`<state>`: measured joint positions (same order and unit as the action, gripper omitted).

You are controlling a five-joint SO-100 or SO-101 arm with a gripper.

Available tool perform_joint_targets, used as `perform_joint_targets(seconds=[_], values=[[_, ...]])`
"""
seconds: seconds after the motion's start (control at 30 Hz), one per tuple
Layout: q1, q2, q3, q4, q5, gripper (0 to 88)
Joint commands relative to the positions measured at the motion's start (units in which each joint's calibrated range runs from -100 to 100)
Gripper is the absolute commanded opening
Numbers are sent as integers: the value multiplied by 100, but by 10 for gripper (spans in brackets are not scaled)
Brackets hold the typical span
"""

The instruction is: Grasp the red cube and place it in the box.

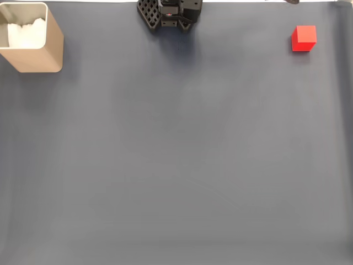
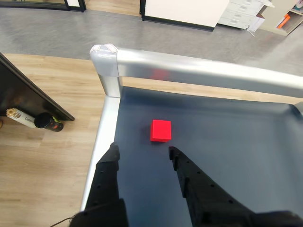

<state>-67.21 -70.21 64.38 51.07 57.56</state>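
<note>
Approaching the red cube, sitting on the grey mat near the silver rail, far from the box; gripper spread wide and empty, needing centering over the cube before lowering and closing squarely

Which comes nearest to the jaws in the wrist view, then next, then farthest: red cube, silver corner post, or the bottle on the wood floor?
1. Red cube, just ahead of the open gripper.
2. Silver corner post, upper left.
3. Bottle, far left, off the table.
</note>
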Motion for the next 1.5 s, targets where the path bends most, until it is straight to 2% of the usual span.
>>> perform_joint_targets(seconds=[0.0,0.33,1.47], values=[[208,-32,-14,-247,107,268],[443,46,433,-902,122,365],[627,1735,1227,-2911,-68,388]])
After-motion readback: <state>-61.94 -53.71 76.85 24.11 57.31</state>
